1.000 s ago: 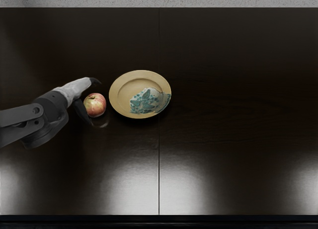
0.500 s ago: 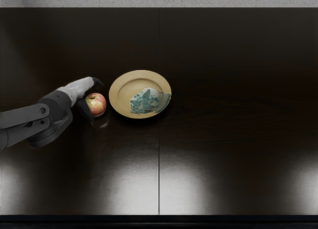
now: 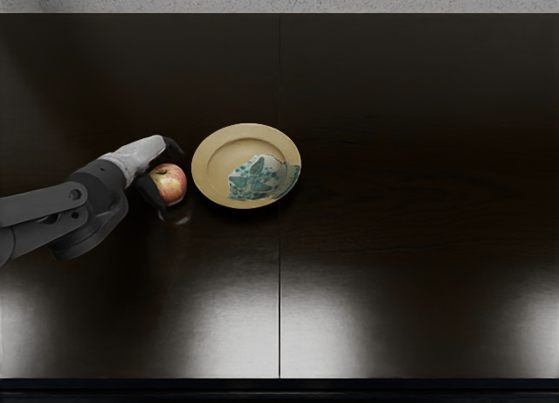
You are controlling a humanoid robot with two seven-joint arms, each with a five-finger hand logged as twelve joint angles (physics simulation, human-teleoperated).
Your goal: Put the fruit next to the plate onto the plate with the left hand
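The apple (image 3: pixel 173 184) is found on the counter (image 3: pixel 393 246) just left of the plate (image 3: pixel 212 163), close to its rim but apart from it. It is being closed on from the side away from the plate by the left robot hand (image 3: pixel 145 168): dark fingers (image 3: pixel 169 144) are still open above its far side and the thumb is curled round its near side.

The grasp should be judged firm before any lift, since the fruit is round, smooth-skinned and likely to roll or slip. A straight lift is called for, high enough for the raised rim to be cleared, followed by a short carry toward the plate and a gentle release near its middle.

The apple is mottled red and yellow, with a faint reflection beneath it. The plate is a shallow round dish of mustard glaze, marked with a blue-green patterned patch on its side away from the apple. The counter is dark and glossy, and a thin seam is seen across it.
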